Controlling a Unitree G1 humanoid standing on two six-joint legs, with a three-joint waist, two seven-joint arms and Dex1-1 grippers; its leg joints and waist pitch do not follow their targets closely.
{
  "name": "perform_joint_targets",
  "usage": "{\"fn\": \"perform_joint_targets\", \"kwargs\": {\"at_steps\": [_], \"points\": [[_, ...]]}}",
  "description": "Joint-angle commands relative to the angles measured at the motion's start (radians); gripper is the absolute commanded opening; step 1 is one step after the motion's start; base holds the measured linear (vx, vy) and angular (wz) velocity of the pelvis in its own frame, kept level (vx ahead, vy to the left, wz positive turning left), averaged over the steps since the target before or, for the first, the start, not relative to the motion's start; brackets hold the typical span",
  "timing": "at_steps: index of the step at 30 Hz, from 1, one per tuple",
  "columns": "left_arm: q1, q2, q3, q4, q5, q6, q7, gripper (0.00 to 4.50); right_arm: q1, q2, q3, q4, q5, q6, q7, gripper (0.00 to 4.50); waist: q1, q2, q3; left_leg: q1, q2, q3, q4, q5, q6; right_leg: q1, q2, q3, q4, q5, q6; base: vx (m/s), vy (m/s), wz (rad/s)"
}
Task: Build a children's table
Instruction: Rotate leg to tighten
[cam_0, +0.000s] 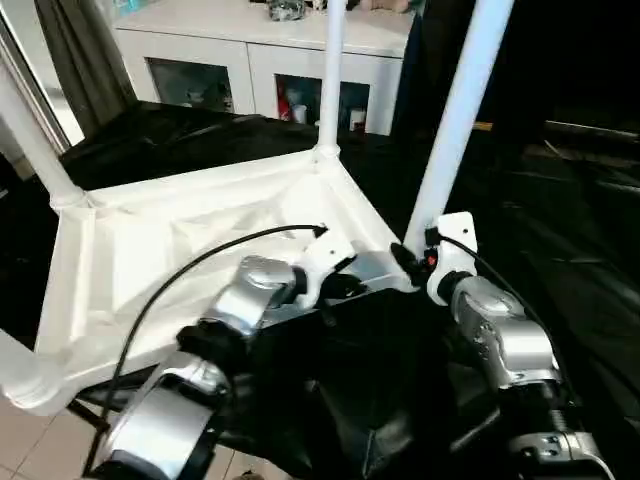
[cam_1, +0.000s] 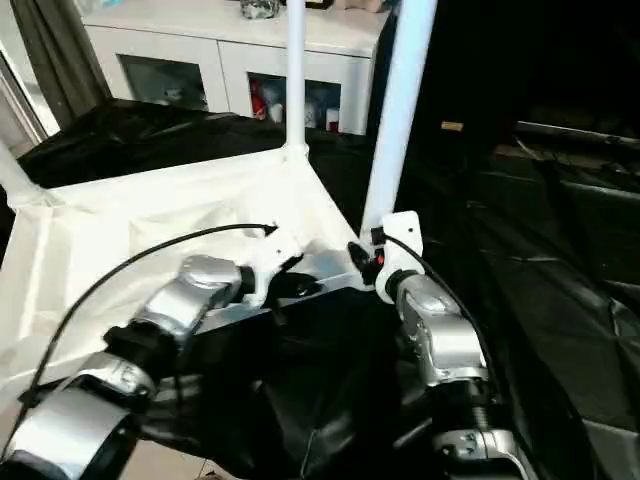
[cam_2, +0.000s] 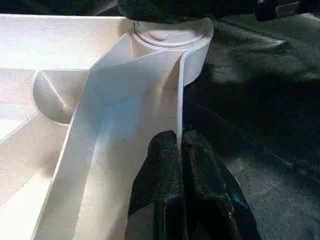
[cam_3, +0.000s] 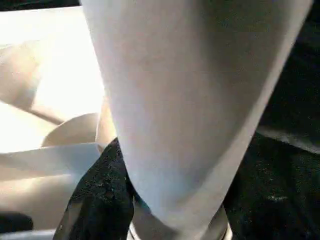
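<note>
The white table top lies upside down on the black cloth, ribbed side up. Legs already stand in the far sockets, and the near-right leg rises upright from its corner socket. The thin rim is pinched by the closed left gripper to keep the top steady. The leg's base is held between the closed fingers of the right gripper. The leg should be kept upright while being pressed down, otherwise it may jam.
</note>
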Motion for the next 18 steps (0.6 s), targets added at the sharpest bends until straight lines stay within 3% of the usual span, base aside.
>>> {"fn": "perform_joint_targets", "kwargs": {"at_steps": [1, 4, 5, 7, 9, 13, 18], "points": [[-0.008, -0.042, 0.005, -0.003, -0.022, -0.038, 0.018, 0.00, 0.030, 0.042, 0.054, 0.055, 0.012, 0.036, 0.030, 1.98, 0.002, -0.013, -0.052, 0.002, 0.037, -0.014, -0.069, -0.203, 0.012, 0.039, -0.063, 0.047, -0.082, -0.146, -0.185, 0.000, 0.000, 0.00], [0.007, -0.018, -0.008, -0.008, -0.027, -0.071, -0.046, 0.00, 0.036, 0.039, 0.060, 0.030, 0.023, 0.017, 0.066, 1.98, 0.001, -0.007, -0.051, 0.002, 0.037, -0.015, -0.071, -0.215, 0.014, 0.039, -0.063, 0.046, -0.085, -0.166, -0.180, 0.000, 0.000, 0.00], [0.017, -0.003, -0.012, -0.013, -0.029, -0.079, -0.076, 0.00, 0.039, 0.036, 0.060, 0.016, 0.032, 0.010, 0.080, 2.53, 0.001, -0.009, -0.051, 0.002, 0.037, -0.015, -0.072, -0.218, 0.014, 0.039, -0.063, 0.046, -0.086, -0.167, -0.179, 0.000, 0.000, 0.00], [0.028, 0.016, -0.015, -0.020, -0.030, -0.090, -0.109, 0.00, 0.043, 0.026, 0.062, -0.002, 0.050, 0.012, 0.112, 2.66, 0.001, 0.006, -0.052, 0.002, 0.037, -0.017, -0.072, -0.222, 0.011, 0.040, -0.062, 0.046, -0.082, -0.145, -0.185, 0.000, 0.000, 0.00], [0.044, 0.043, -0.017, -0.038, -0.042, -0.098, -0.167, 0.00, 0.056, -0.008, 0.087, -0.040, 0.067, 0.019, 0.191, 2.83, -0.001, -0.001, -0.053, 0.001, 0.037, -0.016, -0.072, -0.221, 0.019, 0.043, -0.061, 0.045, -0.083, -0.125, -0.189, 0.000, 0.000, 0.00], [0.069, 0.095, -0.021, -0.083, -0.074, -0.112, -0.295, 0.00, 0.107, -0.119, 0.146, -0.154, 0.099, 0.027, 0.396, 3.03, 0.003, 0.008, -0.052, -0.002, 0.039, -0.016, -0.070, -0.208, 0.037, 0.047, -0.062, 0.044, -0.082, -0.117, -0.195, 0.000, 0.000, 0.00], [0.082, 0.134, -0.024, -0.129, -0.106, -0.098, -0.405, 0.00, 0.156, -0.224, 0.169, -0.242, 0.147, 0.030, 0.566, 3.03, 0.010, 0.008, -0.054, -0.003, 0.043, -0.013, -0.065, -0.184, 0.055, 0.046, -0.060, 0.042, -0.076, -0.072, -0.224, 0.000, 0.000, 0.00]]}}
